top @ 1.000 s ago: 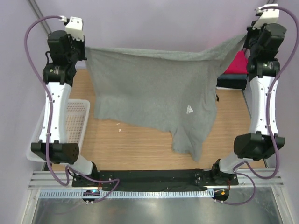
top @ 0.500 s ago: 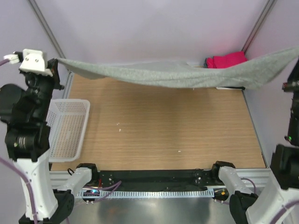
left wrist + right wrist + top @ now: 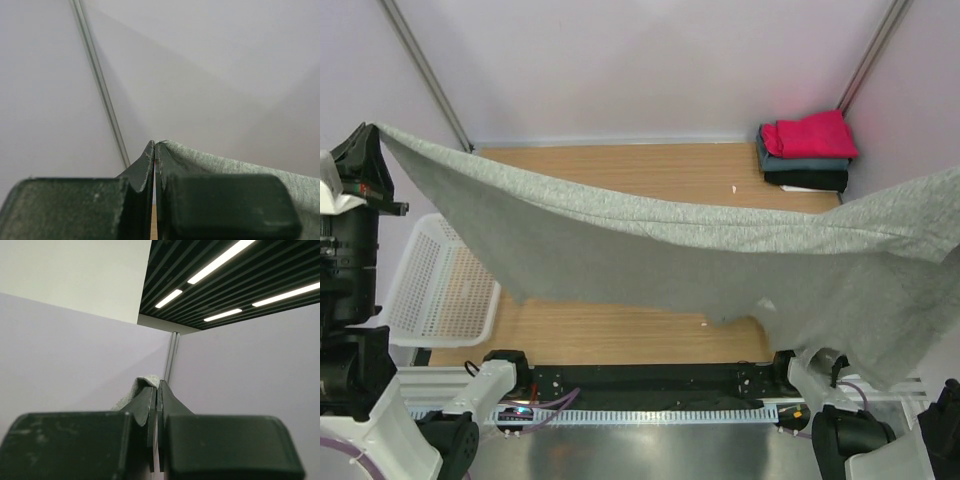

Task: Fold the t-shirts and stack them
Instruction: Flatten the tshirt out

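The large heather-grey t-shirt [image 3: 670, 250] is stretched in the air across the whole table, high and close to the top camera. My left gripper [image 3: 372, 135] is shut on its left corner, and the left wrist view shows grey cloth [image 3: 225, 167] pinched at that gripper's [image 3: 155, 146] tips. In the right wrist view my right gripper [image 3: 158, 385] is shut on a fold of the same cloth [image 3: 141, 386]. That gripper lies past the right edge of the top view. Folded magenta-red [image 3: 810, 133], slate-blue [image 3: 800, 161] and black [image 3: 807, 181] t-shirts sit stacked at the back right corner.
A white mesh basket [image 3: 430, 290] stands at the table's left edge, partly under the hanging shirt. Lilac walls with metal corner posts [image 3: 425, 75] close in the back and sides. Bare wooden tabletop [image 3: 650, 170] shows behind the shirt.
Both arms have lifted the grey shirt higher and swung it toward the near side. It went from hanging at the back to a taut band, then to a sheet spread over the table's front.
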Tool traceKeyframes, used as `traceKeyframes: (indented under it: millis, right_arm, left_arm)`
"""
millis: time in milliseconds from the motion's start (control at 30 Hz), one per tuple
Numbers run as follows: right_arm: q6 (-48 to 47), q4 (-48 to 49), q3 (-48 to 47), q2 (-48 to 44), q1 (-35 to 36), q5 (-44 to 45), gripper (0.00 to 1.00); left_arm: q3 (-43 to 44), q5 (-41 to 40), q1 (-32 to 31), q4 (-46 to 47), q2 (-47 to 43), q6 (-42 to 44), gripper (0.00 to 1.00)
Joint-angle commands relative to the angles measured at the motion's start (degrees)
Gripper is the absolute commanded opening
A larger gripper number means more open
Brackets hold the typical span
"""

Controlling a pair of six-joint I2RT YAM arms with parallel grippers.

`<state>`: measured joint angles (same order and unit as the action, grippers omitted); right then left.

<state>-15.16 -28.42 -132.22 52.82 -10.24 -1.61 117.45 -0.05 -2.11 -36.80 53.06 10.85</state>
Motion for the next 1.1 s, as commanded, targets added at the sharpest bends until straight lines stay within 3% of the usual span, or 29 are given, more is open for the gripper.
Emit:
traceKeyframes:
  millis: [0, 200, 533, 667, 733, 867, 1067]
  right_arm:
    - [-0.14, 3.53, 1.17, 6.59, -0.13, 1.25, 0.01]
    - [-0.84, 11.80, 6.45, 12.82, -0.13, 0.64, 0.01]
    - [3.55, 10.76, 8.91, 35.59, -0.13, -5.15, 0.01]
    - [5.05, 11.63, 16.96, 42.17, 0.83, -7.88, 0.01]
    - [3.65, 13.56, 20.93, 43.94, 2.67, -6.31, 0.01]
    - [-1.44, 21.02, 30.42, 48.25, 7.07, -0.95, 0.01]
    - [-6.11, 25.43, 27.74, 58.70, 12.59, 5.91, 0.01]
  left_arm:
    - [-0.38, -2.67, 0.26, 1.64, 5.12, 1.36, 0.00]
    - [-3.62, -6.27, 0.35, 6.82, 13.02, 4.34, 0.00]
    - [-11.71, -7.77, 0.26, 14.56, 30.69, 5.50, 0.00]
    - [-17.41, -6.80, 0.26, 16.75, 36.32, 5.06, 0.00]
    - [-21.02, -6.97, 0.35, 19.65, 40.01, 5.41, 0.00]
    - [-19.99, -8.03, 0.26, 21.15, 49.31, 6.90, 0.00]
    - [-14.01, -9.17, 0.18, 21.15, 61.10, 6.29, 0.00]
